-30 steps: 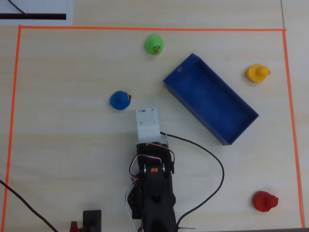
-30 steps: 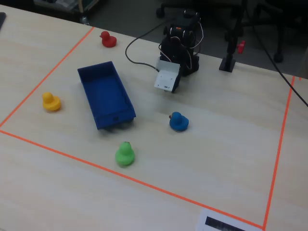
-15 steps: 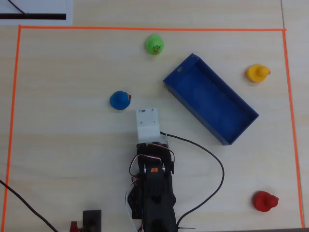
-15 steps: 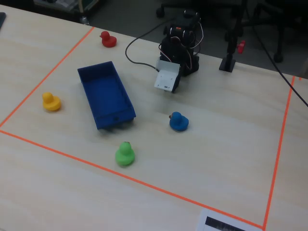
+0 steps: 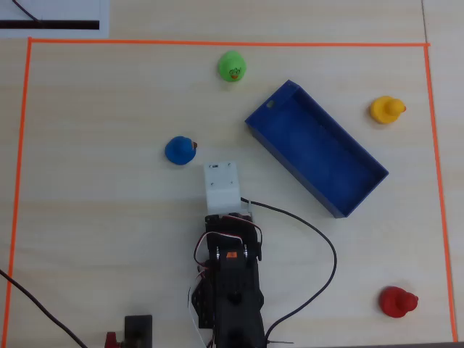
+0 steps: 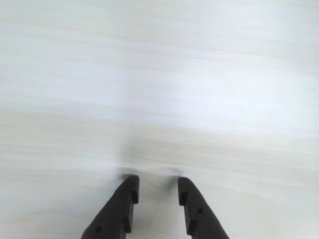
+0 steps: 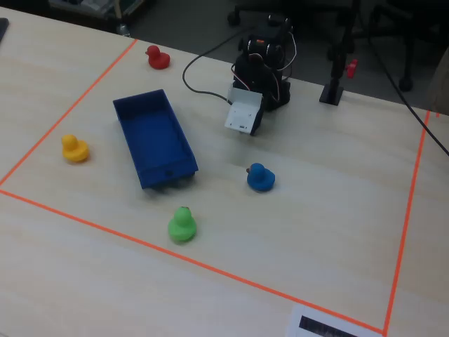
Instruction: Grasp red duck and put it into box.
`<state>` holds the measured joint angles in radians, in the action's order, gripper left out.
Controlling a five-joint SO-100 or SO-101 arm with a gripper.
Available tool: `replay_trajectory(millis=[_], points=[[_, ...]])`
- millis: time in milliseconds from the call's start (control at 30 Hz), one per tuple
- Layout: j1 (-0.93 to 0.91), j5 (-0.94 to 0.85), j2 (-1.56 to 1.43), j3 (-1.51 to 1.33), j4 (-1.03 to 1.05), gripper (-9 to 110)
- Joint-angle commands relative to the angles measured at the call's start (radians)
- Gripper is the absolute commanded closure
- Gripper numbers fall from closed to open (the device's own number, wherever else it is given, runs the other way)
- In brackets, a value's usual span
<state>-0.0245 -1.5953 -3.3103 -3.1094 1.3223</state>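
The red duck (image 5: 397,301) sits on the table at the bottom right of the overhead view, far from the arm; in the fixed view it (image 7: 157,57) is at the top left. The dark-blue box (image 5: 319,156) lies diagonally right of centre, open-topped and empty; it also shows in the fixed view (image 7: 154,137). My gripper (image 6: 156,185) shows two black fingers with a gap between them, holding nothing, low over bare table. In the overhead view the white wrist housing (image 5: 221,185) hides the fingers.
A blue duck (image 5: 180,151) sits just left of the wrist housing. A green duck (image 5: 232,66) is at the top centre and a yellow duck (image 5: 386,109) right of the box. Orange tape (image 5: 217,43) frames the work area. A black cable (image 5: 330,250) loops right of the arm.
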Motion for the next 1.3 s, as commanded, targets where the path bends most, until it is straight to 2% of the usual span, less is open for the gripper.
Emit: replay_trajectory(millis=[0,267,733,867,1033,1133,1267], points=[[-0.008,0.000,0.000,-0.002,0.025,93],[-0.008,0.000,0.000,-0.002,0.025,97],[-0.008,0.000,0.000,-0.002,0.025,91],[0.021,0.002,-0.002,-0.002,0.025,101],[0.048,0.017,-0.002,-0.002,0.018,101],[0.018,0.015,0.041,0.032,-0.049,101],[-0.037,0.017,0.238,0.216,-0.163,101]])
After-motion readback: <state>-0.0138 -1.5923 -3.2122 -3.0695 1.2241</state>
